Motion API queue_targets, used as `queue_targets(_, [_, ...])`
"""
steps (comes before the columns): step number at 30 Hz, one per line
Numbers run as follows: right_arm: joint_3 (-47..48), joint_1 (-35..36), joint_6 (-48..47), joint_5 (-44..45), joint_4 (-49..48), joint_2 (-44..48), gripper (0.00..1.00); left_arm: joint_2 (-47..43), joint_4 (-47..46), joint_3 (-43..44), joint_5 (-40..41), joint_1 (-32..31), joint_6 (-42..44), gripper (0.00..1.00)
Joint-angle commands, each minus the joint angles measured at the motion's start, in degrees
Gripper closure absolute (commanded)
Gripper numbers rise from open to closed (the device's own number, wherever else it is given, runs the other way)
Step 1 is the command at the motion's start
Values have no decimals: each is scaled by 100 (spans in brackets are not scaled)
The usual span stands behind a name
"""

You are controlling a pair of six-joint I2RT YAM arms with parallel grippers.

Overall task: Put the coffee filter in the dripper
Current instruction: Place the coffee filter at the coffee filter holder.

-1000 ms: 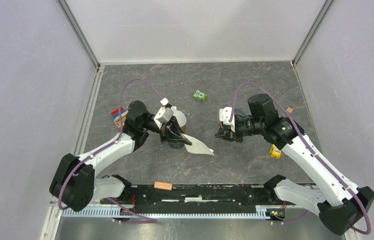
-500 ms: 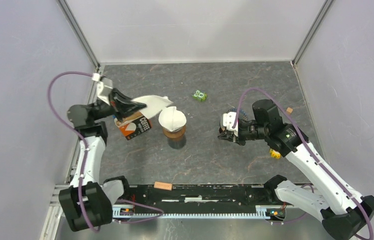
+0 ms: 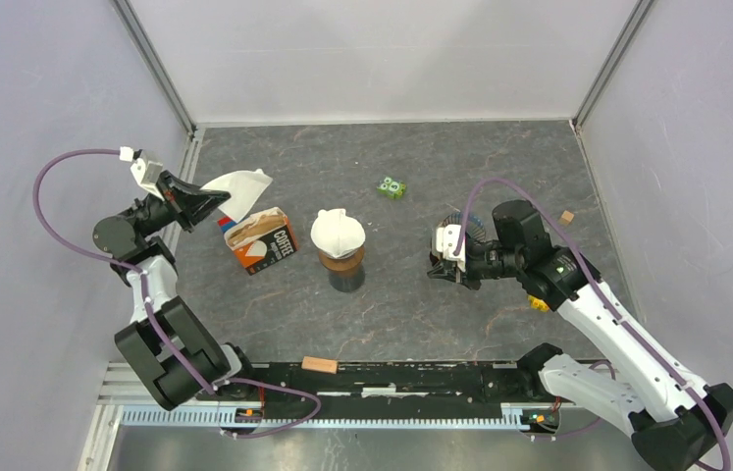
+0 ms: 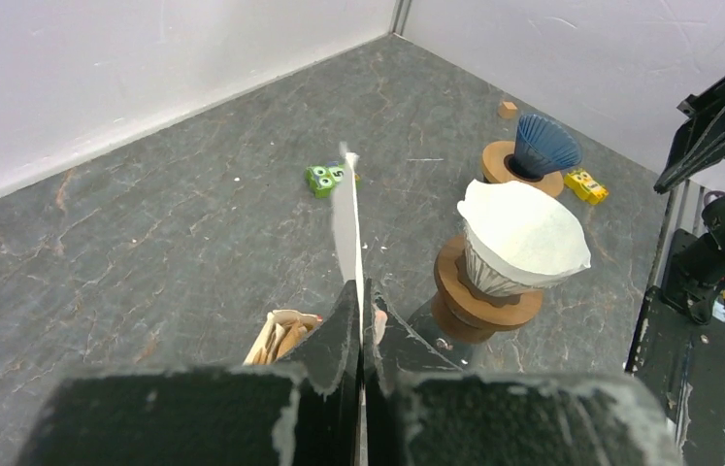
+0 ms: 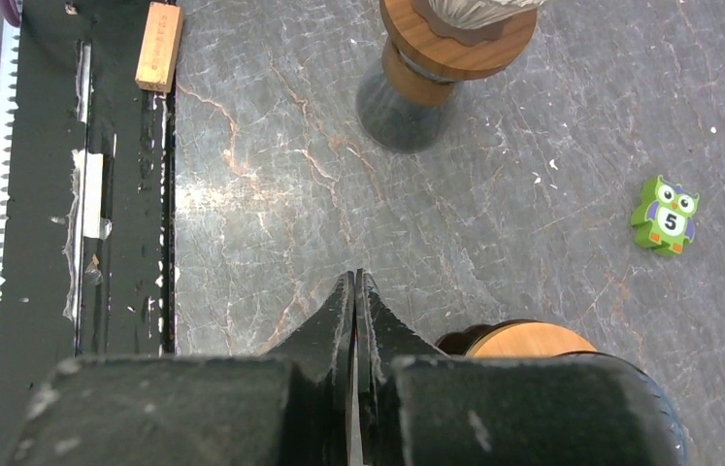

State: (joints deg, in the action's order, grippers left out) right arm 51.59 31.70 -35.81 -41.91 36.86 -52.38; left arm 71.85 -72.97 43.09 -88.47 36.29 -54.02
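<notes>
Right of the dripper [image 3: 340, 265], the right end effector [image 3: 435, 267] is pressed together, holding nothing. One white liner [image 3: 338, 232] already sits in the dripper. Farther back, left of the dripper, the left end effector [image 3: 215, 199] is clamped on a coffee filter [image 3: 242, 185], held off the desk [image 3: 411, 324].

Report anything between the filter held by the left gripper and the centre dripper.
The filter box lies between them, lower than the held filter. The dripper already holds another white filter.
</notes>
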Motion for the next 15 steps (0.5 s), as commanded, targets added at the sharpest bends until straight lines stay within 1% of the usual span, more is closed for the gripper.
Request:
queue_targets(1, [-103,-42,21,3,-193,123,96,201,-681,7,-648,26,-17,98])
queue_targets(3, [-122,-50,21,-1,-206,107,97,347,-987,71,-643,49,-398,98])
queue_targets(4, [-123,-51,29,-6,-211,93,97,363,-1499,48,-642,49,-807,98])
queue_targets(5, [-123,-46,30,-10,-217,77,97,351,-1604,74,-628,38,-988,98])
queue_targets(7, [-114,-50,61,-31,-245,23,97,319,-1615,177,-578,34,-1406,98])
queue_targets(10, [-69,-68,91,-99,-283,-79,98,89,-1587,128,-233,35,-2033,98])
queue_targets(11, [-43,-82,114,-130,-285,-115,98,-25,-1445,95,-118,14,-2068,98])
queue_targets(12, [-12,-94,118,-156,-278,-160,99,-115,-1003,86,24,-25,-1946,98])
queue_targets(13, [14,-106,120,-184,-260,-188,99,-199,-402,107,197,-26,-1630,98])
queue_targets(15, [65,-119,143,-212,-221,-209,99,-295,1280,279,670,-34,-882,98])
